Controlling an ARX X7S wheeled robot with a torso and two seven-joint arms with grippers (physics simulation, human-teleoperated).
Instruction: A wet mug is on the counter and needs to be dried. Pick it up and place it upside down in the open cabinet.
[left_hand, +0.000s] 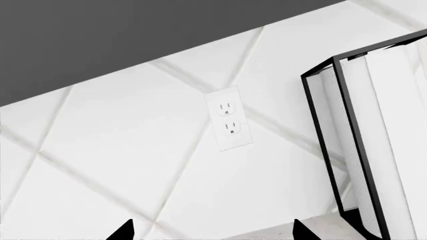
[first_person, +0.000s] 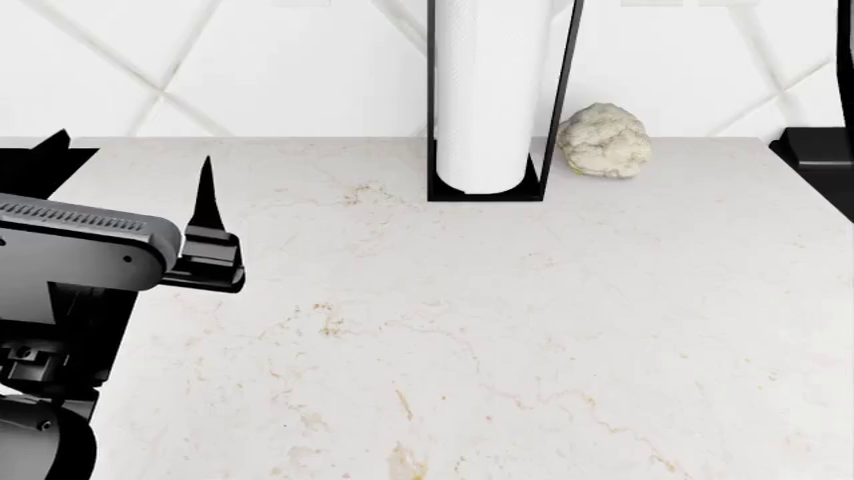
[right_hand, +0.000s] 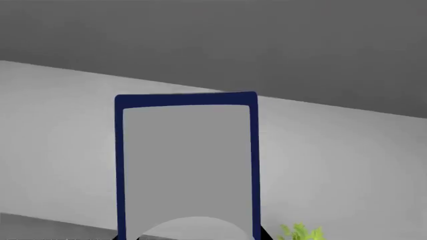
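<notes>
The mug (right_hand: 187, 165) fills the middle of the right wrist view, with dark blue sides and a flat grey face. My right gripper (right_hand: 187, 236) is shut on it; only dark slivers of its fingertips show against the mug's two sides. Plain grey panels lie behind the mug, and I cannot tell whether they belong to the cabinet. Neither the mug nor the right gripper shows in the head view. My left gripper (first_person: 130, 160) (left_hand: 212, 231) hangs open and empty over the far left of the counter (first_person: 507, 330), facing the tiled wall.
A white paper-towel roll (first_person: 487, 100) (left_hand: 393, 140) in a black frame stands at the back of the counter. A pale lumpy cauliflower-like thing (first_person: 605, 141) lies beside it. A black stovetop edge (first_person: 817, 152) is at the right, a wall outlet (left_hand: 229, 118) on the tiles, and a green plant (right_hand: 301, 232) low behind the mug.
</notes>
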